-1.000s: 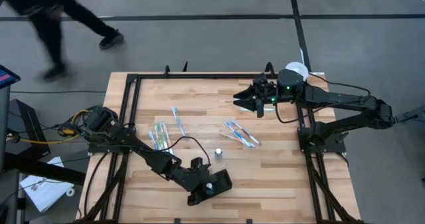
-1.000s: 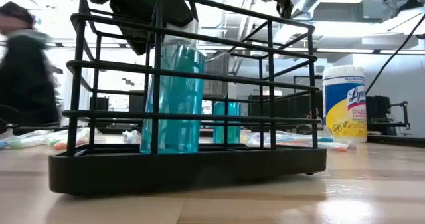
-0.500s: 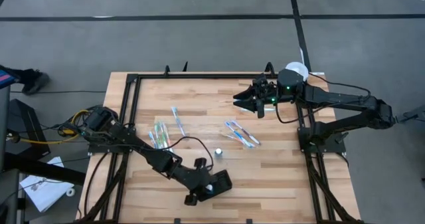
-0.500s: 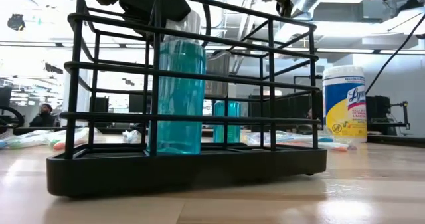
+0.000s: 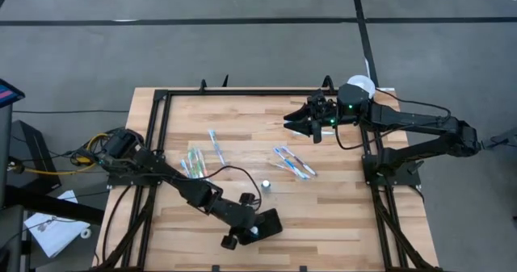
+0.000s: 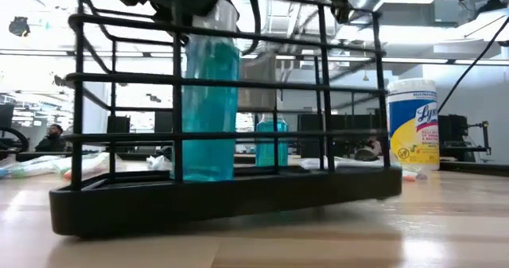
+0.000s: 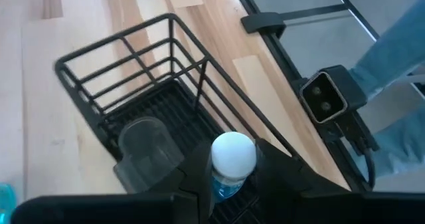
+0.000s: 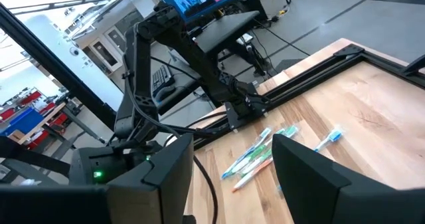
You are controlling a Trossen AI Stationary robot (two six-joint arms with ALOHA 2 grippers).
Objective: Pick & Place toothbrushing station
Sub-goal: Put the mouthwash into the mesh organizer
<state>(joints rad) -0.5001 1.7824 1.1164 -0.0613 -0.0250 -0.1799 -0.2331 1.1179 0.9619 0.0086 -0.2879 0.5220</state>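
One black wire toothbrushing station. Two blue bottles: one inside it, one beyond. One wipes canister. Three clusters of toothbrushes on the surface; individual count unclear. Two tools: left, right.

Partial "Ly" lettering on the white-and-yellow wipes canister.

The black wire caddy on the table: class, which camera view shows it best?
The low view: the black wire caddy fills it, showing bars, base and the blue bottle inside. The left wrist view shows its inside from above; the high view only a small dark shape under the left claw; the right wrist view, nothing.
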